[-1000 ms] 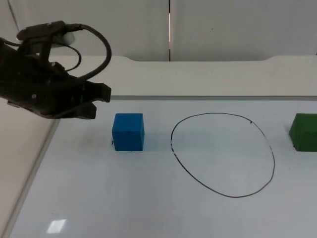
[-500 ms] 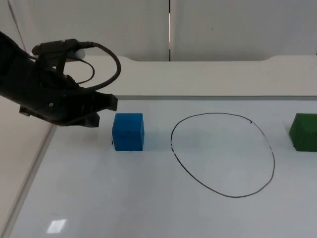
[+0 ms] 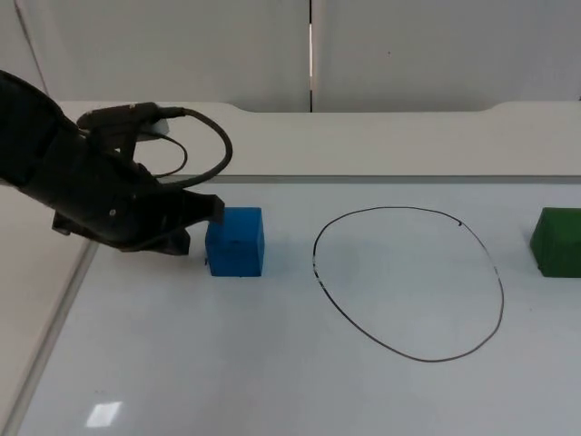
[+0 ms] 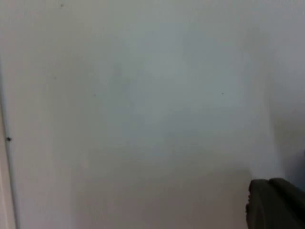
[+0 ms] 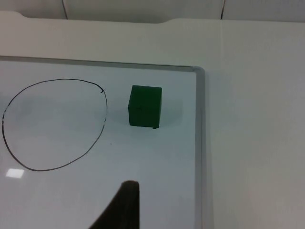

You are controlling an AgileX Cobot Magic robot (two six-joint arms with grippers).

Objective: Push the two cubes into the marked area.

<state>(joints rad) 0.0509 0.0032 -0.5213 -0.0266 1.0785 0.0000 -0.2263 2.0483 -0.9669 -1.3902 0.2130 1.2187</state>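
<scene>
A blue cube (image 3: 236, 242) stands on the white board, left of a black hand-drawn oval outline (image 3: 502, 300). My left gripper (image 3: 204, 222) is low over the board, right up against the cube's left face; I cannot make out whether it touches. A green cube (image 3: 557, 242) stands right of the oval, apart from it. In the right wrist view the green cube (image 5: 145, 106) sits between the oval outline (image 5: 106, 112) and the board's edge. My right gripper (image 5: 123, 205) waits well back from the green cube.
The board has a raised grey frame along its left side (image 3: 64, 309), far side (image 3: 381, 179) and right side (image 5: 199, 143). The green cube stands close to the right frame. Beyond the frame lies plain white table.
My left gripper has moved rightward and down, from up-left of the blue cube to its left face. The blue and green cubes have not shifted.
</scene>
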